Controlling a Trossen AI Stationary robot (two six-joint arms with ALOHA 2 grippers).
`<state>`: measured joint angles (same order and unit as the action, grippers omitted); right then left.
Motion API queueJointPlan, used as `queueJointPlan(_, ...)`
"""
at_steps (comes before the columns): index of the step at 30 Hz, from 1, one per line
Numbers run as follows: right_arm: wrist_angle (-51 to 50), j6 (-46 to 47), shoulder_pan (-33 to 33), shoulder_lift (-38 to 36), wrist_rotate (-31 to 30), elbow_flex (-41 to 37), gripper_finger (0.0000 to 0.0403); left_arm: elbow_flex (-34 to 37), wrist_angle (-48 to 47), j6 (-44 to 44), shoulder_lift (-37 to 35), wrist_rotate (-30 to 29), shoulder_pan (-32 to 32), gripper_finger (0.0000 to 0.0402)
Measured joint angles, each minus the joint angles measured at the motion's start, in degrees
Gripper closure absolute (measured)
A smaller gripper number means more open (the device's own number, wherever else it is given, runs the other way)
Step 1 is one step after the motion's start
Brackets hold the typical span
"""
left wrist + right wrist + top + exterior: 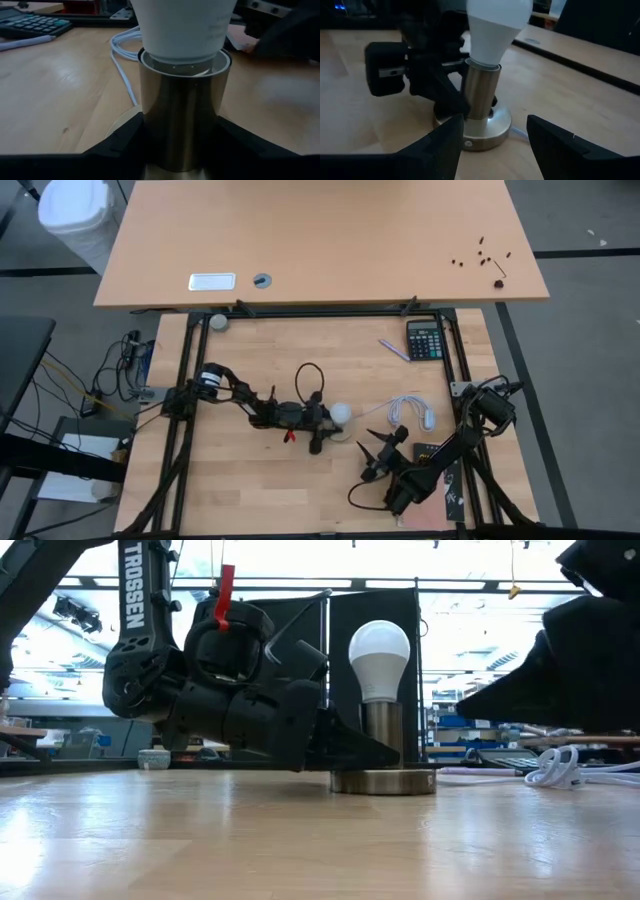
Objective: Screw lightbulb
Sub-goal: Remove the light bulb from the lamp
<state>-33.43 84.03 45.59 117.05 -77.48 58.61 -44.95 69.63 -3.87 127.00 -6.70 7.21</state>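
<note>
The white lightbulb [379, 655] stands upright in the brass-coloured socket [382, 735]. The socket's round base [383, 781] rests flat on the wooden table near its middle [342, 430]. My left gripper [182, 152] lies low over the table on the socket's left and is shut on the socket's upright tube. My right gripper [495, 150] is open and empty. It is on the table's near-right side of the socket [380, 450], points at it and touches nothing. The bulb's screw base is hidden inside the tube. My left gripper pinches the socket's upright tube [182, 115] between its two fingers [125, 142], low on the tube just above the base. The fingers come in level from the table's left, one on each side. The socket stands upright with its base on the table.
The socket's white cord [410, 410] lies coiled to the right of the socket. A calculator [426, 339] and a pen [393, 349] lie at the far right. Black frame rails [185, 380] run along the table's sides. Bare wood lies toward the near left.
</note>
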Motion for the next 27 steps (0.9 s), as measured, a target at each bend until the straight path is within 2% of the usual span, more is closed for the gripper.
queueJointPlan(6, -1.1, 1.2, 0.0, 0.0, -0.9, -1.2, 0.0175, 0.0, -0.1, -2.6, 0.0, -1.8, 0.0, 0.0203)
queueJointPlan(9, 1.7, 6.0, 0.8, 0.0, -1.5, -3.7, 0.0176, 0.0, -0.2, -4.1, -0.1, -2.0, 0.0, 0.0203)
queueJointPlan(12, 3.0, 11.1, 2.7, 0.0, -5.8, -6.0, 0.0175, 0.0, -0.2, -4.1, -0.1, -2.1, 0.0, 0.0203)
queueJointPlan(15, 0.1, 17.6, 4.8, -1.0, -10.0, -7.8, 0.0174, 0.1, -0.2, -4.1, -0.1, -2.1, 0.0, 0.0203)
queueJointPlan(17, -2.9, 19.8, 5.4, -2.1, -9.5, -7.7, 0.0175, 0.1, -0.2, -4.1, -0.1, -2.1, 0.0, 0.0203)
queueJointPlan(19, -3.0, 16.8, 5.2, -2.8, -8.0, -6.5, 0.0175, 0.1, -0.2, -4.1, -0.1, -2.1, 0.0, 0.0203)
queueJointPlan(22, 1.2, 5.9, 3.9, -2.9, -7.0, -3.8, 0.0175, 0.1, -0.1, -4.1, 0.0, -2.1, 0.0, 0.0203)
queueJointPlan(27, 8.5, -7.0, -1.1, -2.9, -5.7, -1.9, 0.0176, 0.1, -0.2, -2.5, 0.0, -1.8, 0.0, 0.0203)
